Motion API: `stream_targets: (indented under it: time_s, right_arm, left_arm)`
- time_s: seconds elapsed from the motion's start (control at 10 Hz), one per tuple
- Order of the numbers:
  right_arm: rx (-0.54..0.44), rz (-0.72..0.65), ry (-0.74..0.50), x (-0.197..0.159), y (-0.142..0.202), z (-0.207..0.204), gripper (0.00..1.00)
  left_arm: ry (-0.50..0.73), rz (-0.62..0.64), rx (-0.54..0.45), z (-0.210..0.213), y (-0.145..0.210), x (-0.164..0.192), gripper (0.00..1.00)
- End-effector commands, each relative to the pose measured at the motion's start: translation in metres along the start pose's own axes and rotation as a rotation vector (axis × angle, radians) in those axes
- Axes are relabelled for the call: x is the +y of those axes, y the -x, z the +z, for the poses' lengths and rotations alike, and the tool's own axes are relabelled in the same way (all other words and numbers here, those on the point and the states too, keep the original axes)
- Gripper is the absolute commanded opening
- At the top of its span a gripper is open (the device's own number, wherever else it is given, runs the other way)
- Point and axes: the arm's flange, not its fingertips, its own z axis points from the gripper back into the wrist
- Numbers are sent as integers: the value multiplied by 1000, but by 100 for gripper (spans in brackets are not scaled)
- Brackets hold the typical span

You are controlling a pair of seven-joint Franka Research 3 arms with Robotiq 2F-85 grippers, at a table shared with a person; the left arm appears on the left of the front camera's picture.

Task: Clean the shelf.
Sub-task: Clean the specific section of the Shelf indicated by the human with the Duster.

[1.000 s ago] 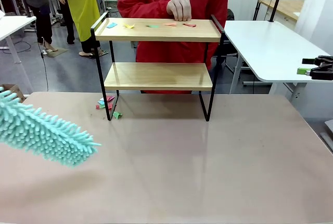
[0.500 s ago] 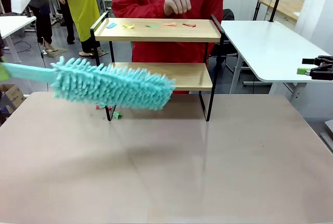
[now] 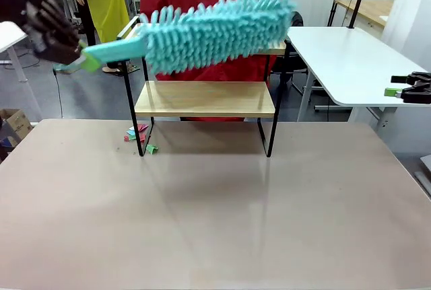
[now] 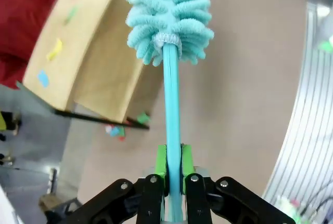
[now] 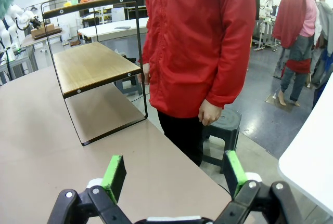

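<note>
Teal duster [image 3: 215,27] across shelf [image 3: 205,98] top-board front edge | L jaws grip handle [image 4: 171,104] | R jaws open

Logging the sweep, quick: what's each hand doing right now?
Left hand: closed, holding the duster by its handle.
Right hand: open, holding nothing.
</note>
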Motion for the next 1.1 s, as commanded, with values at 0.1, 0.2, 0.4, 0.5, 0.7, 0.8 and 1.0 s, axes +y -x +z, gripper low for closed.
stream_targets:
  time_s: [0.1, 0.2, 0.4, 0.5, 0.7, 0.8, 1.0]
  right_arm:
    - [12, -9, 12, 3, -9, -2, 100]
    - [12, -9, 12, 3, -9, -2, 100]
    - [12, -9, 12, 3, -9, -2, 100]
    - [12, -9, 12, 3, -9, -2, 100]
    - [12, -9, 12, 3, -9, -2, 100]
    - [12, -9, 12, 3, -9, -2, 100]
    - [12, -9, 12, 3, -9, -2, 100]
  left_arm:
    - [-58, 132, -152, -2, -34, -3, 13]
    - [-94, 202, -123, -1, -48, -4, 13]
    - [-170, 307, 39, -2, -90, 0, 13]
    - [-157, 338, 87, -5, -113, 5, 13]
    - [-164, 403, 89, -1, -160, 19, 13]
    - [-191, 448, 105, 3, -182, 30, 13]
    - [-186, 552, 175, -6, -207, 56, 13]
